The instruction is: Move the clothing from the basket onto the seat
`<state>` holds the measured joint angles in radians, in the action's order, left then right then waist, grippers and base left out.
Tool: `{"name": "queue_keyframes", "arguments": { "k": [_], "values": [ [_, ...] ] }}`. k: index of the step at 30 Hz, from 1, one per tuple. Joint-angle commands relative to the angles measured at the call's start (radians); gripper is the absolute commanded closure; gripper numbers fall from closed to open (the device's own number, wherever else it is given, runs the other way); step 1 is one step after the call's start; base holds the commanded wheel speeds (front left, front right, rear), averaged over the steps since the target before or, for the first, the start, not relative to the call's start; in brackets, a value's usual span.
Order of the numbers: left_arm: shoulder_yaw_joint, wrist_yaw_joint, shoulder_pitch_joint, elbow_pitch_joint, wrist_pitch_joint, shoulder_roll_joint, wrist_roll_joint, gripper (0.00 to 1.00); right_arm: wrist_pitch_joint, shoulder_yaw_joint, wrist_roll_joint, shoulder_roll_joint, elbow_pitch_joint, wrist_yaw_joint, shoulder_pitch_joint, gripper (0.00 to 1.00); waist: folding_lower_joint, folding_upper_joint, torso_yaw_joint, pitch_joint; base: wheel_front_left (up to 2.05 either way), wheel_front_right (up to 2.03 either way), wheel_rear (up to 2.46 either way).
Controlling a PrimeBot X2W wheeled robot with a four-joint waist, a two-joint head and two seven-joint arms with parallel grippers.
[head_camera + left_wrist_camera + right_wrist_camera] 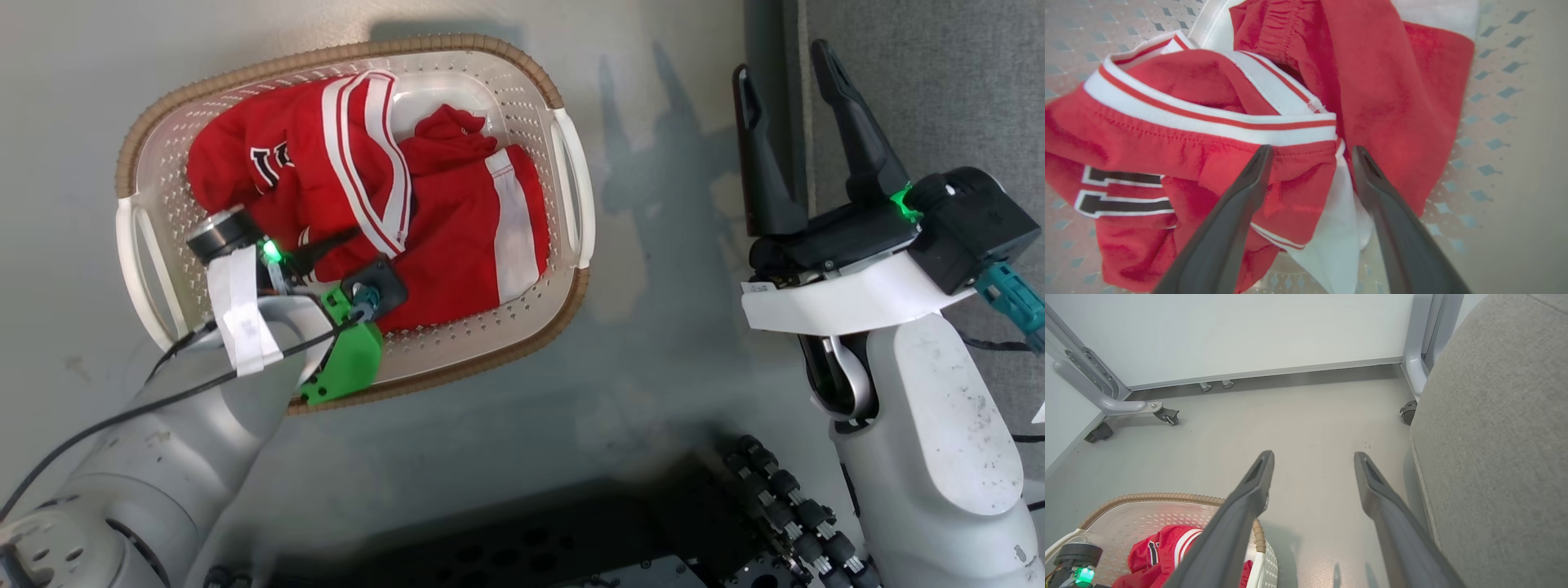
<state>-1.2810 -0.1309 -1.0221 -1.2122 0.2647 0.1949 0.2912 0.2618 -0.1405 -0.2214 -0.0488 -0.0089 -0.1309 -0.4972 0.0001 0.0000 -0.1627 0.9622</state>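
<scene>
Both red pieces of the clothing lay inside the basket, none on the seat yet. L gripper was down in the basket's end nearest the robot, jaws spread wide, nothing pinched. Its fingers straddled a fold of the lettered jersey just under the white-striped band. Couldn't tell if the tips touched cloth. R gripper hung released and empty over the floor, btwn the basket and the seat.

Risks, as I judged them:
- Closing here could nip only thin hem, so the jersey slips out mid-lift.
- The bite could also take in the white panel and the plain red piece beside it, bringing two garments up tangled.
- Going deeper, a tip might catch a hole in the basket's perforated bottom.
- Trailing fabric could drag on the rim or the white handle on the basket's seat side and pull the light basket along.

Room: open above the basket, so straight up looked free. The floor strip from basket to seat was bare, but the R arm stood in that lane, so the L arm crossing there risked a clash. Beyond the basket's far side, wheeled frame legs sat well apart, prob no concern.
</scene>
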Motion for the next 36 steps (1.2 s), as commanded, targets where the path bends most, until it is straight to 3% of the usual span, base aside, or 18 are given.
{"name": "queue_keyframes", "arguments": {
  "k": [1,6,13,36],
  "values": [
    [0.0,0.016,-0.028,0.0,-0.001,0.001,-0.012,0.0,0.005,0.001,-0.005,-0.003,-0.004,0.0,-0.012,0.0,-0.0001,0.0,0.004,0.011,0.0,0.0,0.0],
    [0.009,0.073,-0.052,0.013,-0.001,0.011,-0.02,0.0,0.005,-0.006,0.002,-0.003,-0.005,0.0,-0.022,0.0,-0.0001,0.0,0.008,0.031,0.0,0.0,0.0],
    [0.017,0.122,-0.065,0.011,-0.001,0.021,-0.027,0.0,0.005,-0.016,0.008,-0.003,-0.002,0.0,-0.015,0.0,-0.0001,0.0,0.006,0.051,0.0,0.0,0.0],
    [0.021,0.131,-0.127,-0.062,-0.001,-0.006,0.0,0.0,0.005,-0.001,0.021,-0.003,-0.026,0.0,-0.039,0.0,-0.0001,0.0,0.027,0.17,0.0,0.0,0.0]
  ]
}}
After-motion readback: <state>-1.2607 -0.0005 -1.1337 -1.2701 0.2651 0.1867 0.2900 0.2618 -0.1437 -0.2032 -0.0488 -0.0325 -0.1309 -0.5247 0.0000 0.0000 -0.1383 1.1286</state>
